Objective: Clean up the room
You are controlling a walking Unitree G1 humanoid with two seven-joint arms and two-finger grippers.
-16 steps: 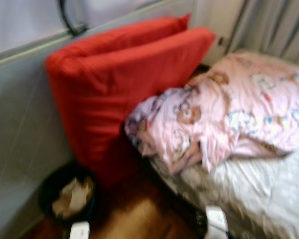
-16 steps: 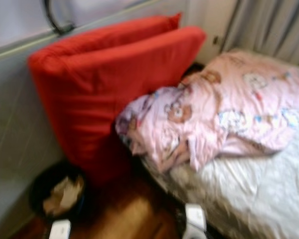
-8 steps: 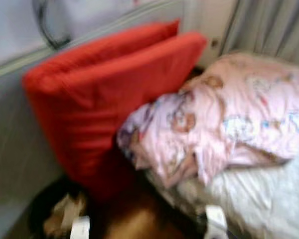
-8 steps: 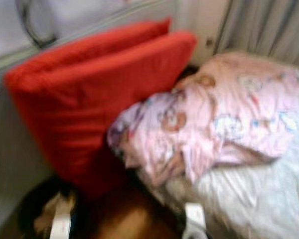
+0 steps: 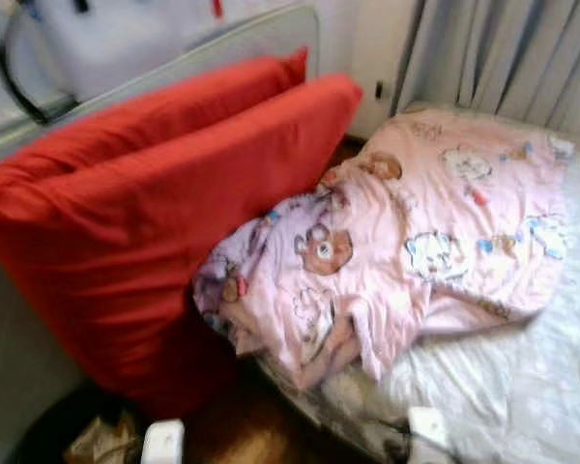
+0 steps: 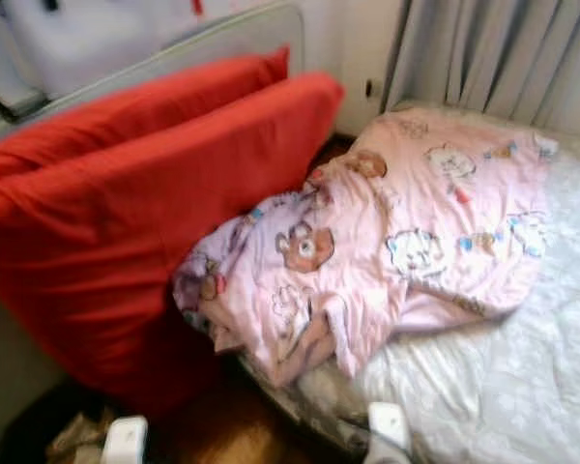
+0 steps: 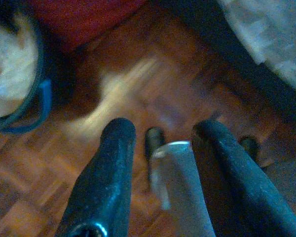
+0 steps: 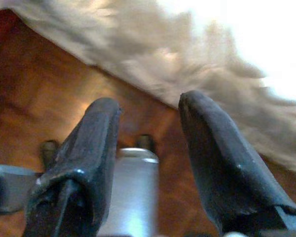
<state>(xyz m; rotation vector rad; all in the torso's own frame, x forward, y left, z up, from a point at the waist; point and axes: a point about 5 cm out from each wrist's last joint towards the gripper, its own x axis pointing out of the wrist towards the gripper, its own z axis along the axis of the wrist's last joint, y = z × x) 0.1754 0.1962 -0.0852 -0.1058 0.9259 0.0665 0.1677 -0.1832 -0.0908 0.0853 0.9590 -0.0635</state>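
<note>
L gripper [image 7: 160, 136]: fingers seen apart, nothing held; hung low over the wood floor [image 7: 138, 94].
R gripper [image 8: 148, 116]: fingers also spread, nothing between; floor below, edge of white bed cover [image 8: 187, 54] just past the tips.
Bin [image 7: 15, 84]: dark, w/ crumpled paper inside, set on floor near L gripper, beside red cushion [image 5: 155, 193].
Cushion: one, folded over, leaned against the wall.
Blanket [image 5: 406, 242]: pink, cartoon print, bunched on the bed [image 5: 522, 387], touching the cushion.
Behind: grey curtain [image 5: 503, 48].
</note>
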